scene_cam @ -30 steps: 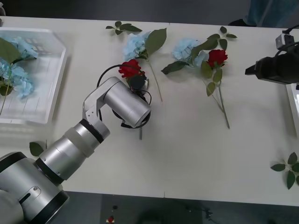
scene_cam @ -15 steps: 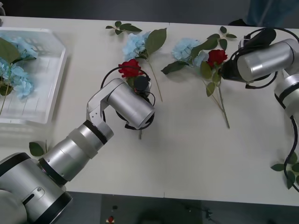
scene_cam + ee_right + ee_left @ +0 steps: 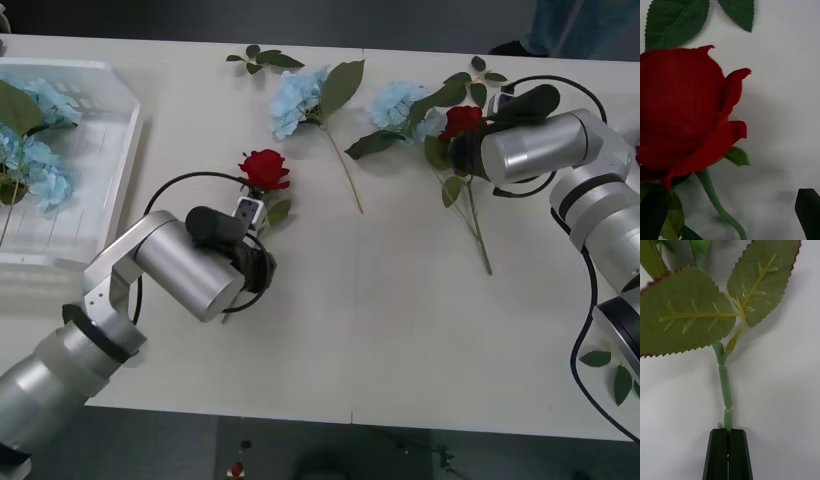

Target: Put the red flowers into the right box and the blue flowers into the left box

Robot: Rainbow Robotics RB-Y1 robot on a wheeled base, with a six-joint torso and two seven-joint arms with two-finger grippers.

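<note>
My left gripper (image 3: 252, 212) (image 3: 728, 437) is shut on the green stem (image 3: 725, 386) of a red rose (image 3: 265, 168) at the table's middle left. My right gripper (image 3: 458, 148) (image 3: 731, 215) is open, one black finger (image 3: 808, 212) on each side of the stem of a second red rose (image 3: 464, 121) (image 3: 685, 108) lying at the back right. Two blue flowers (image 3: 297, 98) (image 3: 398, 103) lie at the back of the table. More blue flowers (image 3: 40, 165) lie in the left box (image 3: 105, 215). The right box is hidden behind my right arm.
Loose green leaf sprigs lie at the back (image 3: 262, 58) (image 3: 485, 70) and by the near right edge (image 3: 615, 365). The second rose's long stem (image 3: 478, 235) runs toward me across the open middle of the table.
My left arm has drawn back toward the near left, taking its rose a little left and nearer. My right arm swung in from the right edge and reached the second rose.
</note>
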